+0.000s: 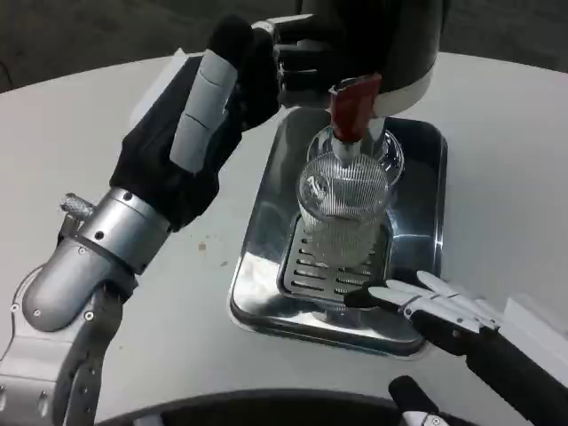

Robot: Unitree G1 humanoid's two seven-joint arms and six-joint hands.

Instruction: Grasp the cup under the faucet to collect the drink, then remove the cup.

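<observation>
Above the white round table (497, 133), the right hand (435, 306) hovered released, fingers spread, at the steel drip tray's (426, 222) front edge. The ribbed clear glass cup (344, 209) stood upright just beyond it, under the red-handled faucet (353, 111). The left hand (222, 106), holding nothing, hovered near the dark dispenser (373, 35), farther off.

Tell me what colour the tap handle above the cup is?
The tap handle is red, seen in the head view, right above the clear ribbed cup.

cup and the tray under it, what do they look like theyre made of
Cup: looks like clear glass or hard plastic, with fine vertical ribs; the grate shows through it. Which of the two cannot be told.
Tray: seemingly polished metal, likely stainless steel, with mirror-like reflections and a slotted grate in the middle.
</observation>
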